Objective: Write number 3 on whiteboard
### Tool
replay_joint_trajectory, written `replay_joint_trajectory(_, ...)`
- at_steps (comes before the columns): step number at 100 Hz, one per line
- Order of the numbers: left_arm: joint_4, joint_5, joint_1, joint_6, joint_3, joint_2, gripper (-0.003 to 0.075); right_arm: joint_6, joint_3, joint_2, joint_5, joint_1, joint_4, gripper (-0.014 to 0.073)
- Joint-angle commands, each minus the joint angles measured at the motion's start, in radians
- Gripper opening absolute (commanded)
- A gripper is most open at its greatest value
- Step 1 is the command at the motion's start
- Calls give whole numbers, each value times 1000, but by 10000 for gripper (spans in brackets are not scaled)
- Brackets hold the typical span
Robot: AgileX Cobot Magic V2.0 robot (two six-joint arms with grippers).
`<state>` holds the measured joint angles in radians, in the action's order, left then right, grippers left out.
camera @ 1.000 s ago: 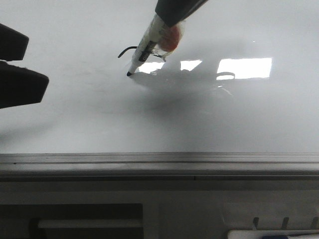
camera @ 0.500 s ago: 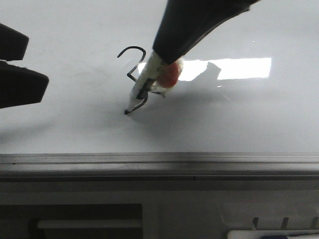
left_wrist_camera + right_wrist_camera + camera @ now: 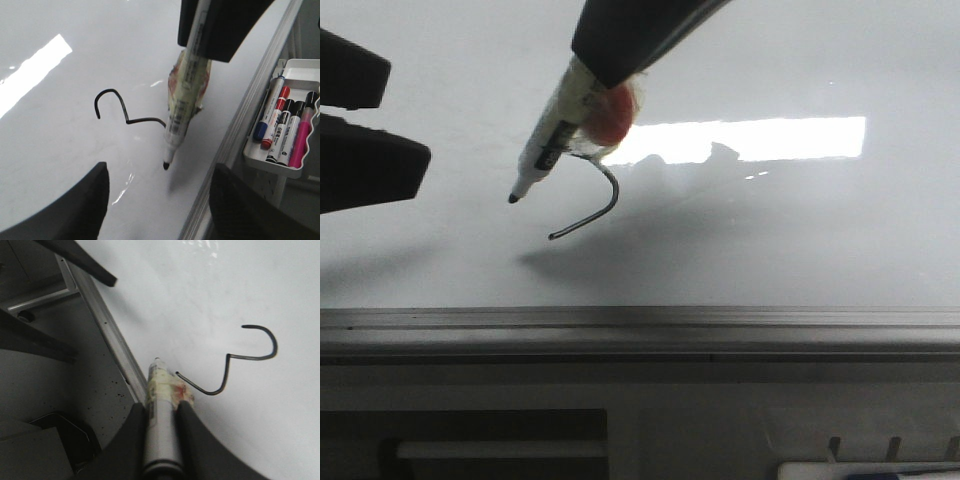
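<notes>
The whiteboard lies flat, pale and glossy. The number 3 is a thin black stroke on it; the front view shows only its lower curve and tail, the rest hidden behind the marker. The whole figure shows in the right wrist view. My right gripper is shut on a white marker with tape and a red patch. The marker's black tip is left of the tail's end and looks lifted off the board. My left gripper hangs open and empty at the left.
The grey metal rail runs along the board's near edge. A white tray with several coloured markers hangs beyond the rail. A bright rectangular reflection lies on the board. The left gripper's finger shows in the right wrist view.
The right gripper drew the middle and lower curve of the 3 toward the rail, then moved the marker tip left and away from the tail's end. The left gripper barely moved.
</notes>
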<state>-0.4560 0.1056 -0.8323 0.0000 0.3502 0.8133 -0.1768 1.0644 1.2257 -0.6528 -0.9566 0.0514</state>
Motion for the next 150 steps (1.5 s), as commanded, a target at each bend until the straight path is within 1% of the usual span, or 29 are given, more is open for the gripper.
replay_joint_trajectory(1, -29, 105, 0, 0, 28, 21, 399, -4, 29, -26, 59, -19, 12, -61)
replay_joint_trajectory(13, -32, 109, 0, 0, 28, 67, 399, -4, 29, -26, 72, -43, 12, -61)
replay_joint_trajectory(33, -32, 200, 0, 0, 30, 129, 399, -4, 29, -26, 67, -73, 12, -61)
replay_joint_trajectory(45, -32, 209, 0, 0, 32, 172, 399, -4, 29, -26, 60, -97, 12, -61)
replay_joint_trajectory(60, -28, 245, 0, 0, 32, 207, 388, -4, 29, -26, 54, -97, 12, -61)
replay_joint_trajectory(64, -15, 247, 0, 0, 32, 208, 360, -4, 29, -26, 49, -97, 12, -61)
replay_joint_trajectory(69, -15, 247, 0, 0, 32, 208, 288, -4, 29, -26, 42, -97, 12, -61)
replay_joint_trajectory(72, -15, 248, 0, 0, 32, 208, 214, -4, 29, -26, 37, -97, 12, -61)
replay_joint_trajectory(74, -15, 250, 0, 0, 32, 208, 179, -4, 29, -26, 35, -97, 12, -61)
replay_joint_trajectory(79, -20, 252, 0, 0, 32, 208, 38, -4, 29, -26, 35, -97, 12, -61)
replay_joint_trajectory(81, -21, 252, 0, 0, 32, 208, 4, -4, 29, -26, 35, -97, 12, -61)
replay_joint_trajectory(82, -22, 252, 0, 0, 32, 208, -25, -4, 29, -26, 35, -97, 12, -61)
replay_joint_trajectory(84, -25, 252, 0, 0, 32, 208, -17, -4, 29, -26, 35, -97, 12, -61)
replay_joint_trajectory(113, -26, 252, 0, 0, 32, 208, -20, -4, 29, -26, 33, -97, -5, -61)
replay_joint_trajectory(122, -26, 252, 0, 0, 32, 208, -21, -4, 29, -26, 53, -97, -5, -53)
replay_joint_trajectory(127, -26, 254, 0, 0, 32, 208, -21, -4, 29, -26, 65, -97, -5, -1)
replay_joint_trajectory(131, -26, 254, 0, 0, 32, 208, -20, -4, 29, -26, 74, -95, 1, 83)
replay_joint_trajectory(132, -24, 254, 0, 0, 32, 208, -21, -4, 29, -26, 76, -93, 6, 119)
replay_joint_trajectory(134, -19, 254, 0, -7, 32, 208, -21, -4, 29, -26, 79, -90, 14, 159)
replay_joint_trajectory(135, -17, 254, 0, -7, 32, 208, -21, -4, 29, -26, 83, -90, 23, 201)
replay_joint_trajectory(136, -11, 254, 0, -10, 32, 208, -21, -4, 29, -26, 84, -86, 28, 223)
replay_joint_trajectory(137, -9, 254, 0, -10, 32, 208, -21, -4, 29, -26, 86, -84, 36, 269)
replay_joint_trajectory(138, -3, 254, 0, -10, 32, 208, -21, -1, 29, -26, 88, -80, 41, 293)
replay_joint_trajectory(139, 0, 254, 0, -10, 32, 208, -21, 1, 29, -26, 88, -78, 45, 339)
replay_joint_trajectory(141, 11, 254, 0, -10, 32, 208, -21, 10, 29, -26, 95, -71, 55, 386)
replay_joint_trajectory(142, 15, 251, 0, -10, 32, 208, -21, 13, 29, -26, 98, -68, 60, 431)
replay_joint_trajectory(146, 59, 239, 0, -10, 32, 208, -21, 18, 29, -30, 106, -48, 69, 552)
replay_joint_trajectory(150, 137, 222, 0, -10, 32, 208, -21, 19, 29, -32, 115, -25, 69, 619)
